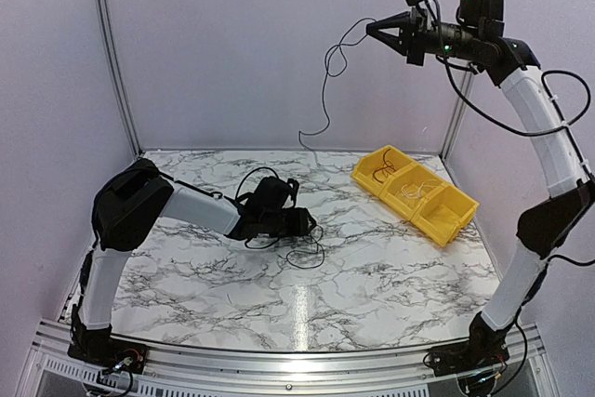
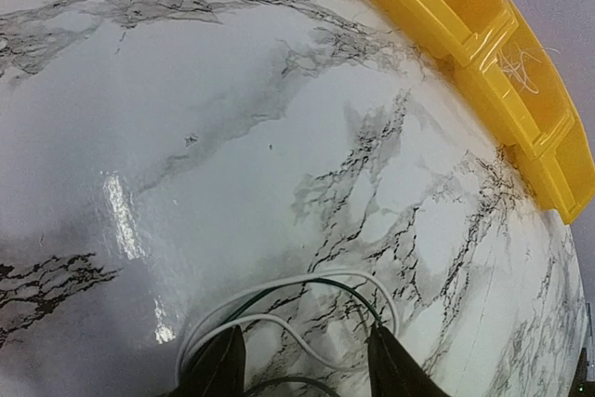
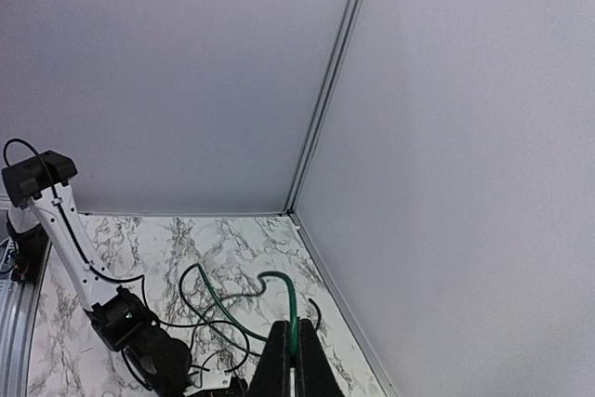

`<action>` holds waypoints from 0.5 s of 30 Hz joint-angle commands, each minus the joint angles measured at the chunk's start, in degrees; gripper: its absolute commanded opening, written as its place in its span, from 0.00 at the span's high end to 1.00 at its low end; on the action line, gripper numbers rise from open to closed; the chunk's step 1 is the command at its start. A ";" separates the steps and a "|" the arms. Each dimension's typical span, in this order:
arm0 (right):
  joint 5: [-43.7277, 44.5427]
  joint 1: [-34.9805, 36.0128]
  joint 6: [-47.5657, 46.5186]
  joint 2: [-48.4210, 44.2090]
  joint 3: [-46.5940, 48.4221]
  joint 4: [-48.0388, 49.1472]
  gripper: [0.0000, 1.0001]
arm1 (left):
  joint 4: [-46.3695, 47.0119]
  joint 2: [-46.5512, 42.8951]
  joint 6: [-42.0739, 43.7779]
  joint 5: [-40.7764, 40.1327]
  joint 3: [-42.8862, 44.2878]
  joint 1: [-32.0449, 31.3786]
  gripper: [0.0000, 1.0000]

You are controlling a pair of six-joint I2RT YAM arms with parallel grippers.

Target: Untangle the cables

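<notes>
the left arm lies low across the near-left part of the marble surface, and the left fingers sit just above it. in the left wrist view only their tips show at the bottom edge. they are spread apart, with a white loop and a dark green loop of the cables lying on the surface between them. the rest of that small heap is cut off below the frame. from above, the heap reads as thin scribbles partly hidden under the fingers, and which wire crosses which cannot be told. wide bare marble lies in front of the heap and to its right. further back on the right, a yellow bin of three compartments stands at a slant near the back edge. fine wires lie in it, too thin to sort out. beyond it, the right arm reaches high against the rear wall. the right fingers are pressed together on a hanging strand, which looks green in the wrist view. the strand drops in loose bends toward the surface's back edge, and whether its low end touches down is unclear.
</notes>
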 commanded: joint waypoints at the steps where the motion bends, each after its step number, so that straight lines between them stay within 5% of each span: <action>1: 0.85 -4.32 6.11 1.09 6.87 7.61 1.00 | -6.34 -0.13 -0.43 -1.43 -3.07 0.30 0.52; 8: 6.27 -6.33 8.33 -1.32 7.20 12.42 1.00 | -6.34 -0.42 -0.36 -1.81 -3.09 0.30 0.51; 15: 7.72 -7.60 4.77 -4.80 -2.78 10.73 1.00 | -6.71 -2.49 1.21 -3.31 -2.71 0.30 0.48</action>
